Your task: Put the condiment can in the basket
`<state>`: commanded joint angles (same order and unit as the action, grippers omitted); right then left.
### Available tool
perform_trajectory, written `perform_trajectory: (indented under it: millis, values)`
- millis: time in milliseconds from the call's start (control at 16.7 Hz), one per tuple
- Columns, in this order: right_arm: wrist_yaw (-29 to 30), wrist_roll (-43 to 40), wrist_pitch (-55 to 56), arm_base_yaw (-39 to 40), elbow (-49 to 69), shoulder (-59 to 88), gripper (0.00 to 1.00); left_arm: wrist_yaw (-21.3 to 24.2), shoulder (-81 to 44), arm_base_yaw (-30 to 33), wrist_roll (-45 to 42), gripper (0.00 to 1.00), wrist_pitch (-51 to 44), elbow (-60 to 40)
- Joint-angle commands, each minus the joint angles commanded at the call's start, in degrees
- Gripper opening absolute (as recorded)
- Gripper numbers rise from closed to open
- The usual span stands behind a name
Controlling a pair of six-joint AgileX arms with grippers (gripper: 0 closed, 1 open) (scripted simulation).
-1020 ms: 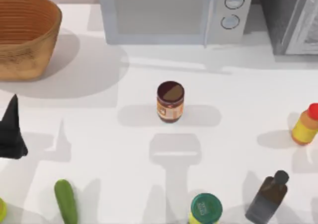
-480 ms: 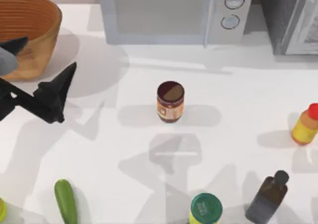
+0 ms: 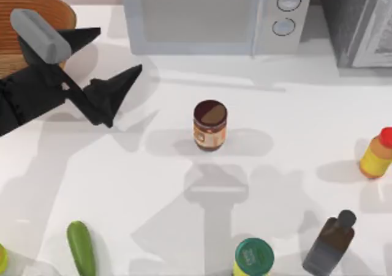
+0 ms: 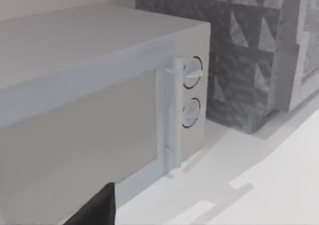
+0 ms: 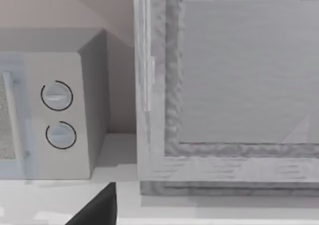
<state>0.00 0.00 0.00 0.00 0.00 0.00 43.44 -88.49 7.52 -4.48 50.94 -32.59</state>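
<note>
1. The condiment can [image 3: 210, 125] stands upright at the frame's centre, untouched, with free table all round for a grasp.
2. Its orange-brown label carries no readable writing.
3. The left gripper [image 3: 107, 68], fingers spread and empty, hovers upper left, pointing toward the can.
4. The basket [image 3: 37, 34] sits behind it, upper left corner.

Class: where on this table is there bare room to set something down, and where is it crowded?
Free: between the condiment can and yellow bottle; between can and cucumber. Crowded: the top view's left, where the left gripper is beside the basket.
</note>
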Motion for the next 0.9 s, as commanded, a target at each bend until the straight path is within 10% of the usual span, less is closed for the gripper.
perform_trajectory:
  millis: [900]
  values:
    - [0.00,0.00,0.00,0.00,0.00,0.00,1.00,26.01,-50.70,4.27,2.85,1.00,32.30,-21.38]
